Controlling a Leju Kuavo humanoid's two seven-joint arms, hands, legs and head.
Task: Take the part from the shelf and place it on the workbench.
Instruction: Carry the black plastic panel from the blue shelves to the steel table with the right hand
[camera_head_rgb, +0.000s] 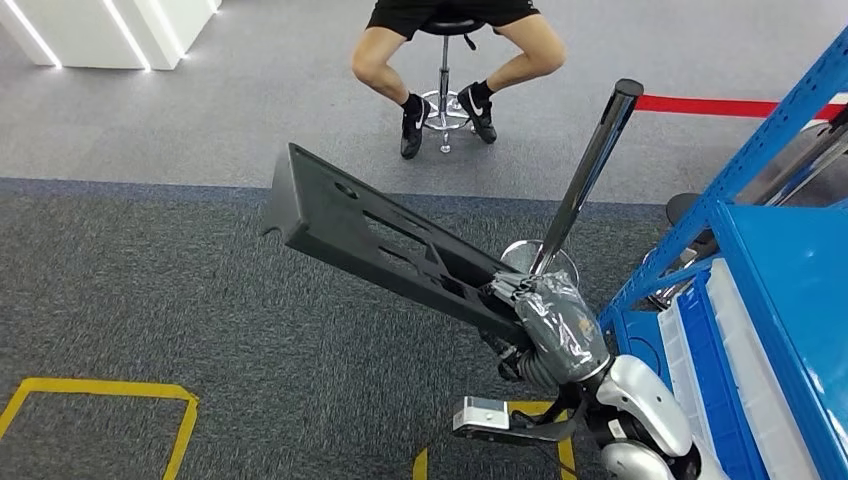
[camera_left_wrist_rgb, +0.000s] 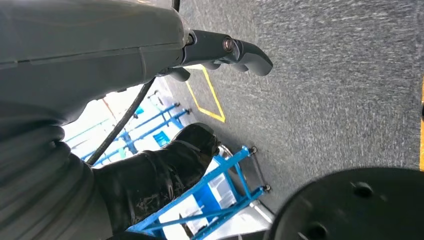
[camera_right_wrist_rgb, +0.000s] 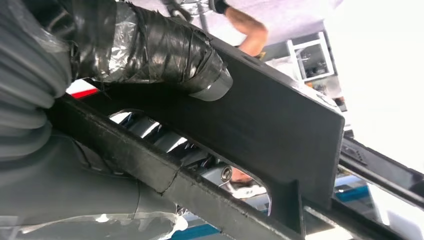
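The part (camera_head_rgb: 380, 240) is a long dark grey plastic panel with cut-outs, held up over the carpet and slanting away to the left. My right hand (camera_head_rgb: 550, 320), wrapped in grey tape and film, grips its near end. In the right wrist view the taped thumb (camera_right_wrist_rgb: 165, 50) presses on the flat face of the part (camera_right_wrist_rgb: 280, 125). In the left wrist view my left hand (camera_left_wrist_rgb: 225, 50) hangs over the carpet with nothing in it, its fingers loosely extended.
A blue shelf frame (camera_head_rgb: 760, 150) with blue and white bins (camera_head_rgb: 790, 300) stands close on the right. A chrome stanchion post (camera_head_rgb: 590, 170) with a red belt (camera_head_rgb: 730, 106) rises just behind the part. A person sits on a stool (camera_head_rgb: 445, 70) ahead. Yellow floor lines (camera_head_rgb: 100, 390) mark the carpet.
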